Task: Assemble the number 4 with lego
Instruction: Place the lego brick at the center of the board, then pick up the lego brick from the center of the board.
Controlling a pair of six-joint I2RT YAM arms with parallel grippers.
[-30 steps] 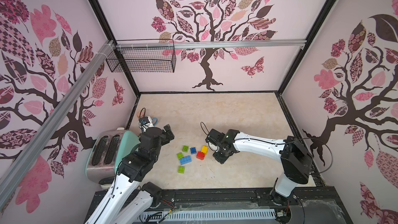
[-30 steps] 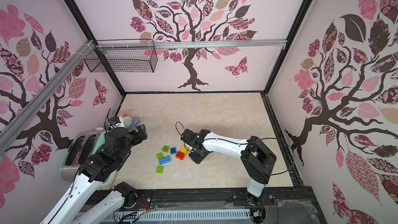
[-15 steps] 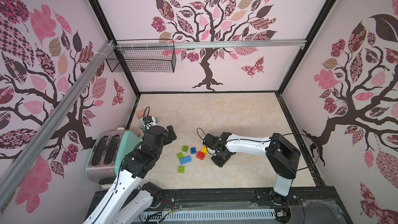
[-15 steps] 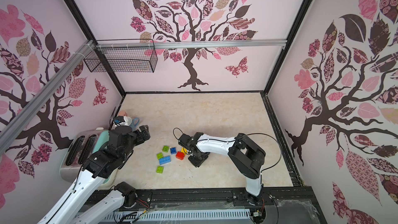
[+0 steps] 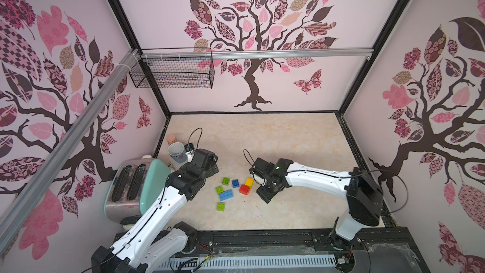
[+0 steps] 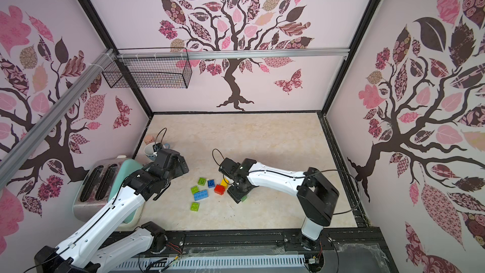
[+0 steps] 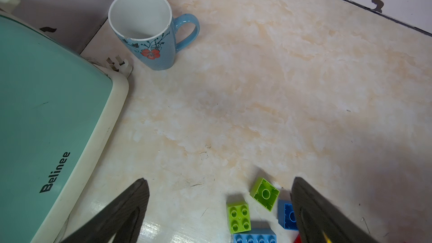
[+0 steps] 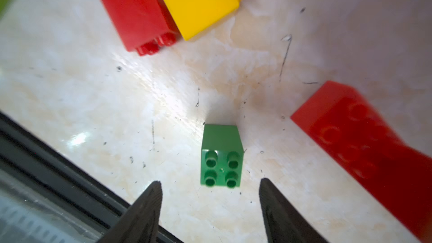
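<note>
Both spread apart, left end effector (image 7: 219, 180), right end effector (image 8: 210, 181) by green lego (image 8: 221, 150), toaster (image 7: 46, 101) lettered "Belinee".

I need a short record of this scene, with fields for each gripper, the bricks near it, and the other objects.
left gripper: open, empty
near left: two lime bricks, long blue brick
right gripper: open, green brick between its tips, gaps on both sides
near right: red brick beside yellow brick; long red brick apart
number 4: not yet formed
other objects: mug, toaster
</note>
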